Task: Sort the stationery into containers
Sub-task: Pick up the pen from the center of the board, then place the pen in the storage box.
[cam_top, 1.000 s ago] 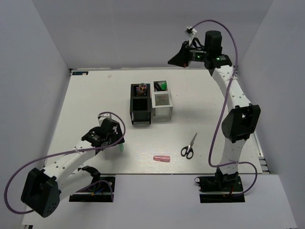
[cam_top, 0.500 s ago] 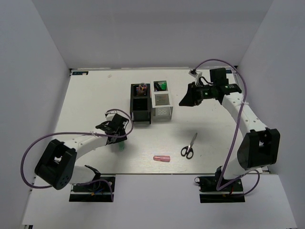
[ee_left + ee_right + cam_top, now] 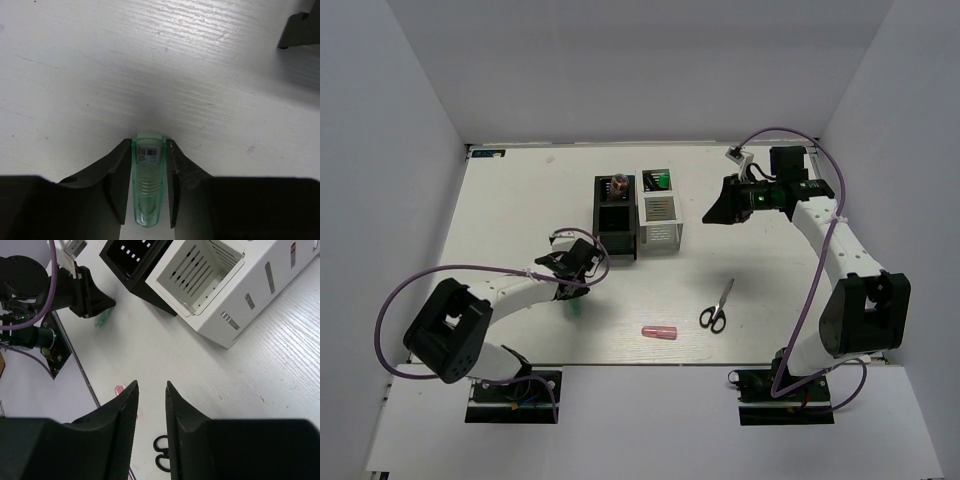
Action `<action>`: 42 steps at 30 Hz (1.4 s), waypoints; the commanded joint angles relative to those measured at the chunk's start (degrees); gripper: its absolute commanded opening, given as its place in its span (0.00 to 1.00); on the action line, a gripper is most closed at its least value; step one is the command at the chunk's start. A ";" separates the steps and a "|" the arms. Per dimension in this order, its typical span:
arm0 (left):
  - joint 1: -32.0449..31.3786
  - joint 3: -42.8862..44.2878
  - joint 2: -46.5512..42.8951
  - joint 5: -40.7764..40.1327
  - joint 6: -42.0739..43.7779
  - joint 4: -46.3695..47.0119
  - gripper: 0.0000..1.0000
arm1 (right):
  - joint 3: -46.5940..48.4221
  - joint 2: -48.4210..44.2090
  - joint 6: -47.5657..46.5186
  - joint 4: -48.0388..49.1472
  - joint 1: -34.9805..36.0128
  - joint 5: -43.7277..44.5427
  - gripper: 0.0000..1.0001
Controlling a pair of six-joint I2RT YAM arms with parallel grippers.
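Note:
A pale green tube lies on the white table between the fingers of my left gripper, which press on both its sides. From above the tube shows just below the left gripper, in front of the black organiser. My right gripper hangs open with a narrow gap and nothing in it, right of the white organiser and above the table. Black-handled scissors and a pink tube lie on the near part of the table.
A green-and-black highlighter stands in the white organiser's back compartment, and an orange-brown item in the black organiser's back one. The right wrist view shows the white organiser, black organiser, scissors and pink tube.
My left gripper came down over the green tube and closed onto it. My right arm came down from high at the back to beside the white organiser, and its jaws parted.

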 commanded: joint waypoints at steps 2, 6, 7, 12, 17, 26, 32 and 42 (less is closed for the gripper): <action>0.00 -1.94 -2.36 2.06 -1.22 -3.68 0.16 | -0.94 -2.26 0.68 0.76 -0.97 -2.41 0.32; 0.00 1.66 -6.67 5.57 1.50 -5.70 0.00 | -0.85 -2.35 -2.55 -2.39 -1.41 -3.80 0.90; -0.09 5.58 -7.29 6.88 2.12 -6.66 0.00 | -1.03 -2.43 -4.14 -2.93 -1.50 -4.16 0.90; -0.18 17.47 -11.16 10.24 13.42 -7.64 0.00 | -1.91 -3.05 -11.26 -8.19 -1.68 -7.58 0.01; -0.27 28.20 -8.62 12.87 24.78 1.31 0.00 | -6.37 -4.45 -20.57 -9.17 -1.50 -8.38 0.00; -2.73 28.65 2.36 13.93 49.48 34.19 0.00 | -7.80 -4.10 -27.35 -11.98 -1.68 -12.33 0.12; -3.78 22.85 6.50 11.12 54.24 49.31 0.00 | -8.41 -3.93 -29.90 -12.60 -1.94 -14.09 0.38; -1.15 14.69 7.83 11.65 51.61 59.95 0.00 | -10.26 -4.99 -34.39 -13.04 -3.17 -17.17 0.46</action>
